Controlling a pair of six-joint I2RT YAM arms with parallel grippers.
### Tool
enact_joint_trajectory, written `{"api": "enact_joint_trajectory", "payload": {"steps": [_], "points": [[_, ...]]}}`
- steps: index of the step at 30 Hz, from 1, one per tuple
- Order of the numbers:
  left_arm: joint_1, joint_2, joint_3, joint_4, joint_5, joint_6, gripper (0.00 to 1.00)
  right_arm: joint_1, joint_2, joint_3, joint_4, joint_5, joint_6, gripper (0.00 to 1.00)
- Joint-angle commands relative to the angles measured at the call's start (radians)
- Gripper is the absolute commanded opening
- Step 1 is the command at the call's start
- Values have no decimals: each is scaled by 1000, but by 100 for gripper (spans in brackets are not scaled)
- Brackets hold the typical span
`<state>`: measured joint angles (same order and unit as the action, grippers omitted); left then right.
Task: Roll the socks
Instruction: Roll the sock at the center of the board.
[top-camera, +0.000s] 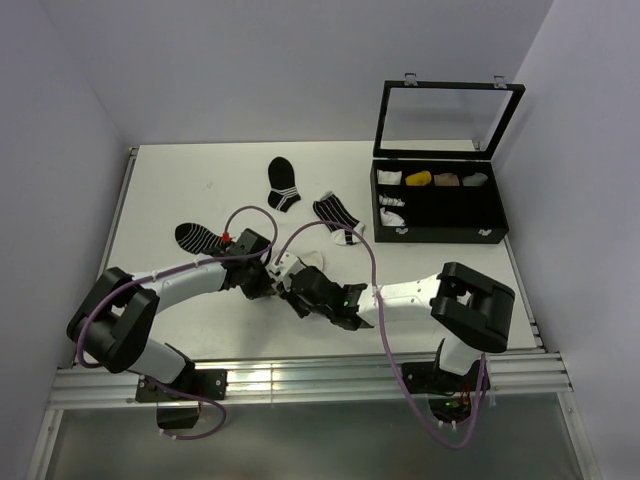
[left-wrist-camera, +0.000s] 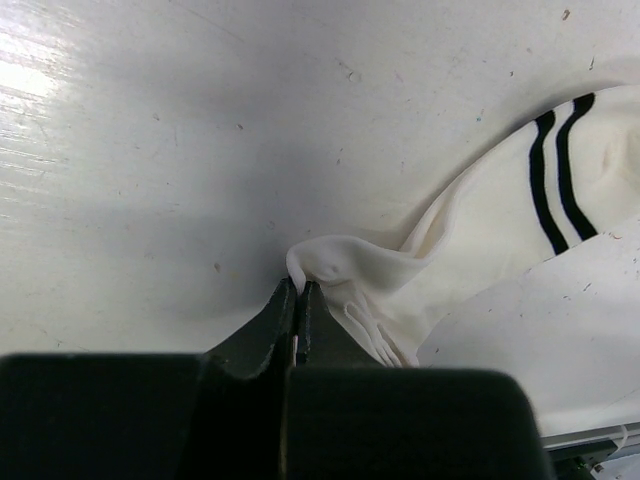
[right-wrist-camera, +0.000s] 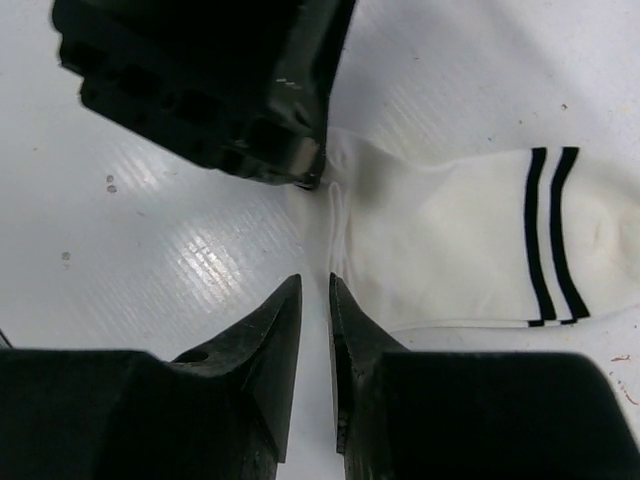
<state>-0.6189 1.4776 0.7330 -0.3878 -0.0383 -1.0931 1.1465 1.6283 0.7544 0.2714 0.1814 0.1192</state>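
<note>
The white sock (top-camera: 313, 261) with two black cuff stripes lies between both arms at the table's near middle. My left gripper (left-wrist-camera: 300, 287) is shut on a puckered fold at the edge of this white sock (left-wrist-camera: 480, 250). My right gripper (right-wrist-camera: 315, 282) hangs low over the same end of the white sock (right-wrist-camera: 450, 240), its jaws a narrow gap apart, with bare white surface showing between them. The left gripper (right-wrist-camera: 200, 90) sits just across from it. The black sock with white stripes and a white toe (top-camera: 337, 215) lies flat farther back.
Two other black striped socks lie on the table, one at the back middle (top-camera: 283, 183) and one at the left (top-camera: 200, 238). An open black compartment box (top-camera: 440, 232) holding rolled socks stands at the right, with its lid raised.
</note>
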Motion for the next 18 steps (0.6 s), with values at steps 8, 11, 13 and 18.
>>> {"api": "enact_joint_trajectory", "payload": {"steps": [8,11,13,18], "points": [[-5,12,37,-26,14,24,0,41,31,72,26,38,-52,29],[-5,-2,32,-26,14,22,0,42,44,76,26,52,-61,30],[-5,-5,34,-29,14,22,0,42,59,86,25,55,-65,30],[-5,0,36,-29,20,25,0,42,97,105,22,46,-66,30]]}}
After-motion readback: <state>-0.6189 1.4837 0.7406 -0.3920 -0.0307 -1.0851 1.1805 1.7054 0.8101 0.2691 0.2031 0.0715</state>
